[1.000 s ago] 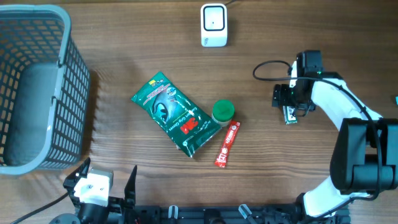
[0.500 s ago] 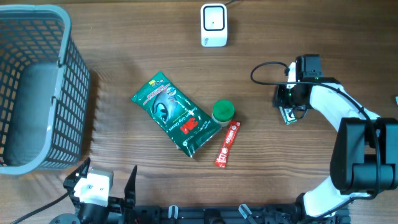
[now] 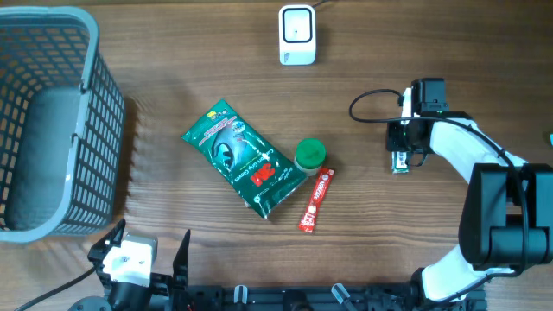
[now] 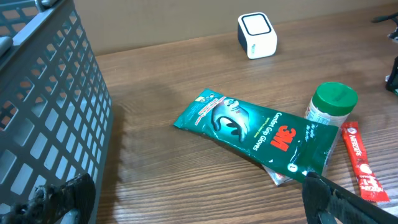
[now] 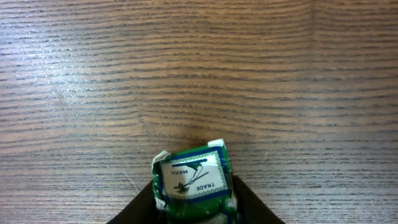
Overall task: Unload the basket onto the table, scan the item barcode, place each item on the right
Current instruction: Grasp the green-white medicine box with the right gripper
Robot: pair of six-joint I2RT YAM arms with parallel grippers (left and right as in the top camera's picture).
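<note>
Right of frame: right gripper (image 3: 400,158) closing on small green packet (image 5: 193,177). Lower left: left gripper (image 3: 152,233) spread wide, near basket (image 3: 108,138).

Right wrist view: the small green packet (image 5: 189,177) is cut off by the bottom edge, and only slivers of the right claw (image 5: 194,190) fingers show on either side of it. Overhead: that claw hides most of the packet, whose print is too small to read. The basket (image 3: 102,130) runs past the left edge, and the left claw (image 3: 149,246) is clipped at the bottom. Left wrist view: the 3M pouch (image 4: 261,134) hides the foot of the green-lidded jar (image 4: 329,106).
</note>
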